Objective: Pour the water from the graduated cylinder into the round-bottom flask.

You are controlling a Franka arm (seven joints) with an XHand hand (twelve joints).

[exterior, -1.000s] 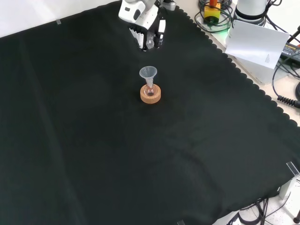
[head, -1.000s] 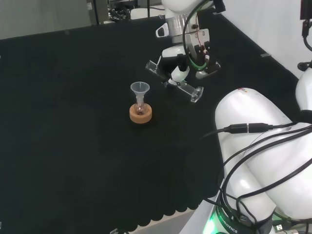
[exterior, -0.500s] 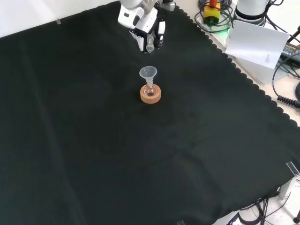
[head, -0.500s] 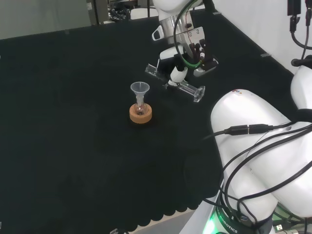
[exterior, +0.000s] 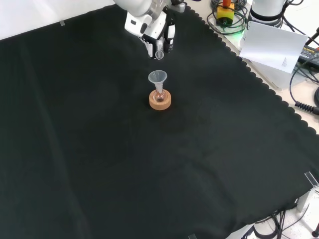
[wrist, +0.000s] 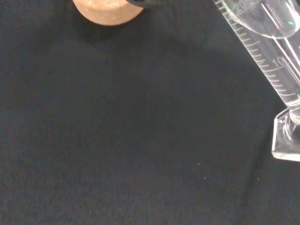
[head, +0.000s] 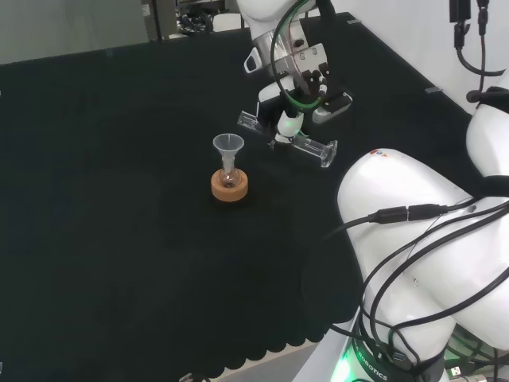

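Observation:
My hand [head: 302, 79] is shut on the clear graduated cylinder [head: 306, 144], which lies tilted almost level in the air. Its mouth points toward the funnel [head: 227, 144], a little to the right of it in the head view. The funnel sits in the neck of a small round-bottom flask [head: 229, 178] on a cork ring [head: 230, 189]. In the front view the hand [exterior: 149, 25] hangs just beyond the funnel [exterior: 157, 76], and the cylinder [exterior: 159, 53] points down at it. The wrist view has the cylinder's scale [wrist: 262, 51], its foot [wrist: 287, 140] and the cork ring [wrist: 108, 9].
Black cloth [head: 119, 239] covers the bench around the flask. The arm's own white links [head: 413, 231] with cables stand at the right of the head view. Boxes and cables [exterior: 271, 45] lie beyond the cloth's scalloped edge in the front view.
The hand has sunk a little and turned slightly, with the cylinder still in much the same place beside the funnel. The flask and ring have not moved.

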